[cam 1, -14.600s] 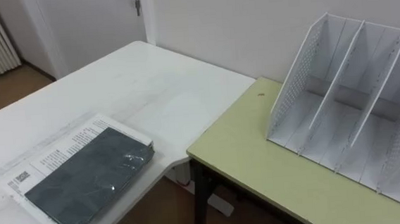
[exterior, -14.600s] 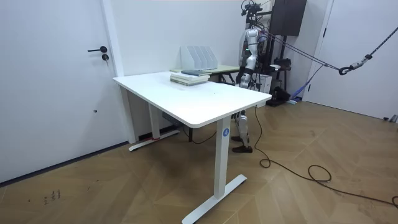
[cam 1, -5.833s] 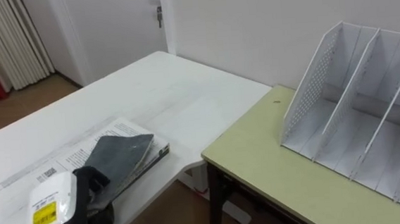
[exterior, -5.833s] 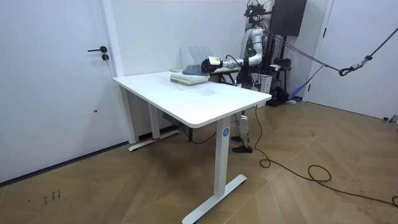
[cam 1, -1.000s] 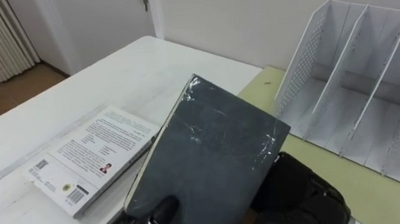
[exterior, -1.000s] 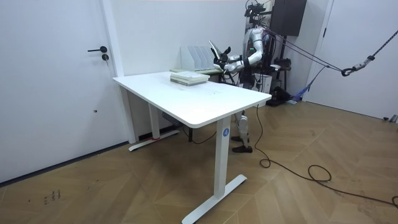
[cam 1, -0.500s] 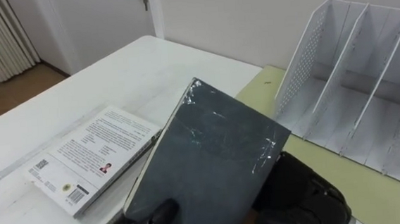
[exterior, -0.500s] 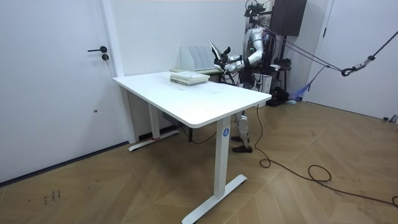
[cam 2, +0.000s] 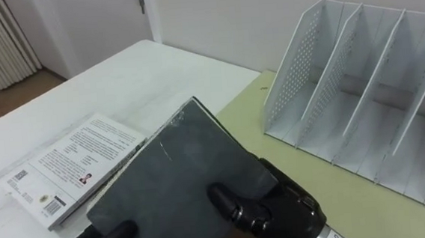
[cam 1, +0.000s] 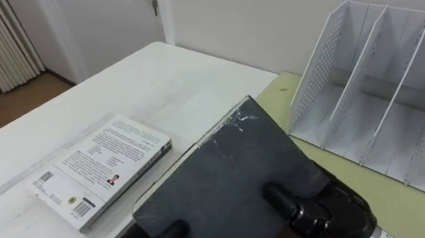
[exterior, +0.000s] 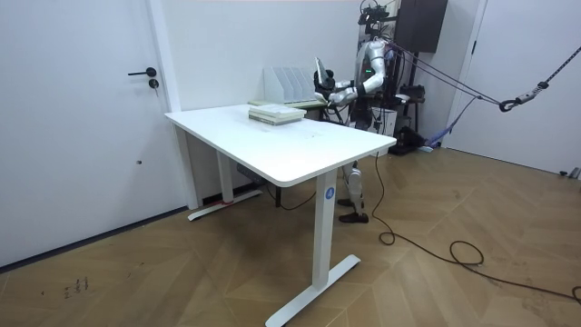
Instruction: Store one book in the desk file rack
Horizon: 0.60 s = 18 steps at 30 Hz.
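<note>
Gripping the dark book [cam 1: 224, 174] at its near edge, the left hand [cam 1: 167, 237] and right hand [cam 1: 320, 210] hold it tilted in the air beside the green bench [cam 1: 408, 215], near the file rack [cam 1: 376, 92]. A second book [cam 1: 100, 168] lies on the white bench [cam 1: 157, 81].

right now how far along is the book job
Done: the dark grey book is up off the white table, where a white-covered book lies. In hand: the left hand and right hand both grip it, tilted, near the green desk. Left: carrying it to the white perforated file rack and sliding it into a slot; those visible hold nothing.
</note>
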Available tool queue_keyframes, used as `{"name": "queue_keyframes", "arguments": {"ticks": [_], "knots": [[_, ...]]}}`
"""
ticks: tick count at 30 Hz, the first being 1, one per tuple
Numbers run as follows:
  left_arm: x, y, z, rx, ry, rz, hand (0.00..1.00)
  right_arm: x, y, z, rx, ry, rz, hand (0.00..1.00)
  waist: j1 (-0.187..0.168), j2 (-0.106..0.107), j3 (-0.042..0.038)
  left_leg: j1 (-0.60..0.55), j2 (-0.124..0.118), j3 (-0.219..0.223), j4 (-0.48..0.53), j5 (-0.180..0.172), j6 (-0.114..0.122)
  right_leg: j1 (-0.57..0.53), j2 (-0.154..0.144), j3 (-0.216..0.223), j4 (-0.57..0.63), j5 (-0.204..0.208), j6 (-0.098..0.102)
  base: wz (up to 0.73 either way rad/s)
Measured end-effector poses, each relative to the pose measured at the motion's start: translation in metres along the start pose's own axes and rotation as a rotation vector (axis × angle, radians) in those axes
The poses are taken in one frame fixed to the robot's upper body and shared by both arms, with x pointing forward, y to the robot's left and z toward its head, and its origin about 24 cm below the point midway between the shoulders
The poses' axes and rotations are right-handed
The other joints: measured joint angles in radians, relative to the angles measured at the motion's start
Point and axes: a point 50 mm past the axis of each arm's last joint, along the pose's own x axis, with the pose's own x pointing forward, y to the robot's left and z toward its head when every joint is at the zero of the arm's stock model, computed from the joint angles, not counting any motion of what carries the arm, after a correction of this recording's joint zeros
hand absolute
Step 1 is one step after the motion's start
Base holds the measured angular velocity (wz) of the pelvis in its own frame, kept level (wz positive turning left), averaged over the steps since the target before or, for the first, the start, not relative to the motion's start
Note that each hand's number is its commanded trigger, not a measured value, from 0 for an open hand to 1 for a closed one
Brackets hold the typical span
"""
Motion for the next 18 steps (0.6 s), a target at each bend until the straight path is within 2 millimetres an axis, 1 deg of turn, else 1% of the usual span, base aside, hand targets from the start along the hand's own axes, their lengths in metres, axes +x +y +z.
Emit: {"name": "queue_keyframes", "arguments": {"ticks": [8, 9, 10, 14, 18], "knots": [[0.0003, -0.0001, -0.0012, -0.009, 0.007, -0.001, 1.00, 0.0000, -0.0001, -0.0001, 0.000, 0.000, -0.002, 1.00, 0.000, -0.002, 0.0012, -0.001, 0.001, 0.000, 0.000, -0.001, -0.002, -0.003, 0.001, 0.000, 0.000, -0.001, -0.002, 0.00], [0.0002, -0.0001, -0.0012, -0.009, 0.007, -0.001, 0.80, 0.0000, -0.0002, -0.0001, 0.000, 0.001, -0.004, 1.00, 0.000, -0.001, 0.0015, -0.002, 0.002, 0.001, 0.000, -0.001, -0.002, -0.004, 0.002, 0.000, -0.001, -0.001, -0.002, 0.00], [0.0003, -0.0002, -0.0012, -0.009, 0.007, -0.002, 0.00, 0.0000, -0.0003, -0.0001, 0.000, 0.001, -0.006, 1.00, 0.000, -0.001, 0.0016, -0.002, 0.002, 0.001, 0.000, -0.001, -0.002, -0.004, 0.002, 0.000, -0.001, -0.001, -0.002, 0.00], [0.0003, -0.0003, -0.0012, -0.009, 0.007, -0.004, 0.00, 0.0001, -0.0006, -0.0003, 0.000, 0.002, -0.013, 1.00, 0.000, -0.002, 0.0021, -0.002, 0.002, 0.002, -0.001, -0.001, -0.002, -0.003, 0.002, 0.001, -0.002, -0.002, -0.002, 0.00], [-0.0026, 0.0022, 0.0005, -0.005, 0.001, 0.017, 0.00, -0.0010, -0.0014, 0.0020, -0.011, -0.005, -0.019, 1.00, 0.000, -0.005, 0.0055, -0.001, 0.002, 0.000, -0.001, -0.001, -0.002, 0.003, 0.002, -0.001, -0.003, -0.002, -0.002, 0.00]]}}
